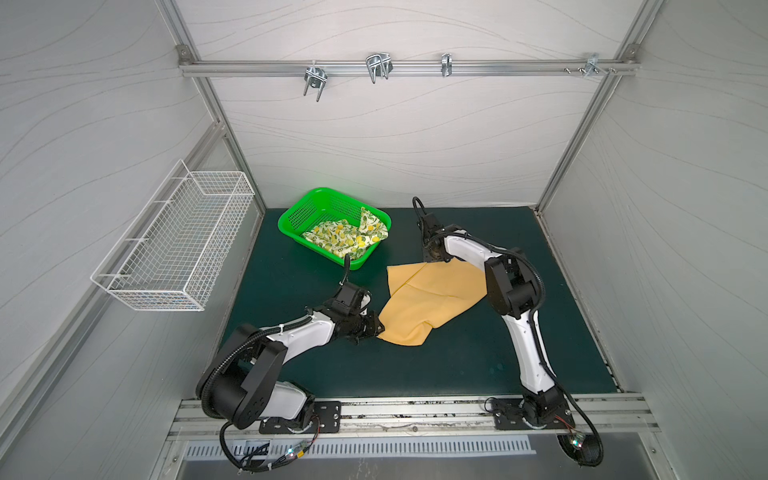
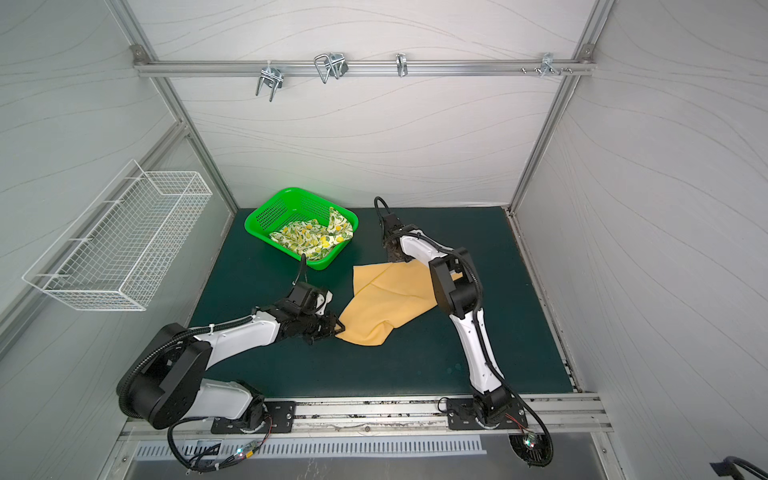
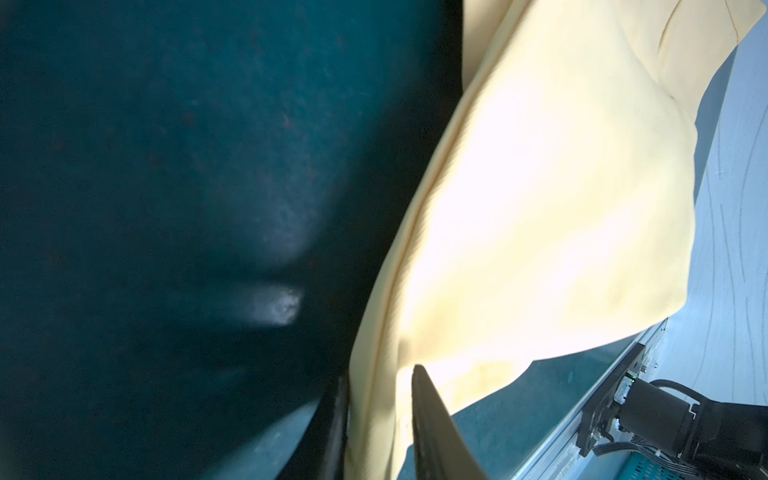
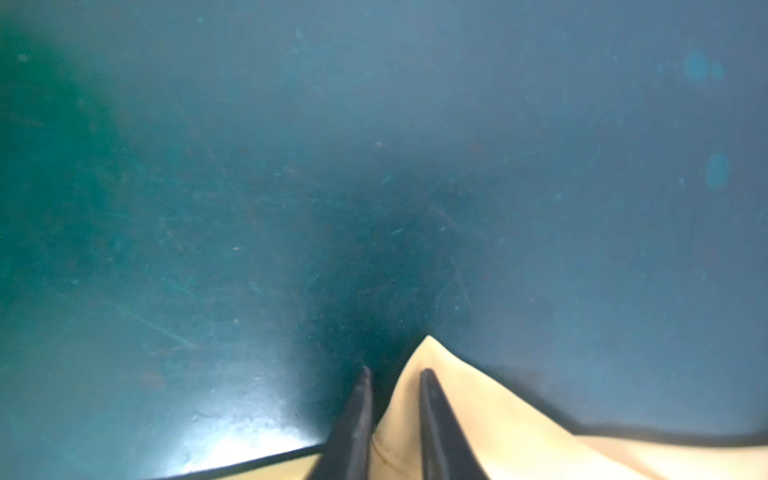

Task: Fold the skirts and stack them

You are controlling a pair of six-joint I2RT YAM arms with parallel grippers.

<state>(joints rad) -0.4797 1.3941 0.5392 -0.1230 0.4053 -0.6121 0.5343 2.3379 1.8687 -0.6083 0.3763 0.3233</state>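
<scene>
While your left pincer [image 3: 380, 374] clamps the plain mustard-orange cloth skirt [image 1: 428, 299], your right pincer [image 4: 397, 370] pinches a corner. Cloth sits between both pairs of tips.

Left arm [image 1: 303, 336] reaching low from the near edge, elbow bent, left gripper [image 1: 379, 328] turned sideways, jaws pinched on the mustard skirt [image 1: 432, 299], right arm [image 1: 525, 345] stretched well forward, wrist tipped down, right gripper [image 4: 395, 370] nipping a far corner of it (fingers [image 4: 432, 415] nearly together).

Got a plain mustard-orange skirt [image 1: 432, 299] lying rumpled, partly folded over, on the bench [image 1: 415, 365]; got a cream lemon-print skirt [image 1: 345, 241] crumpled inside the green basket [image 1: 299, 210] behind.
</scene>
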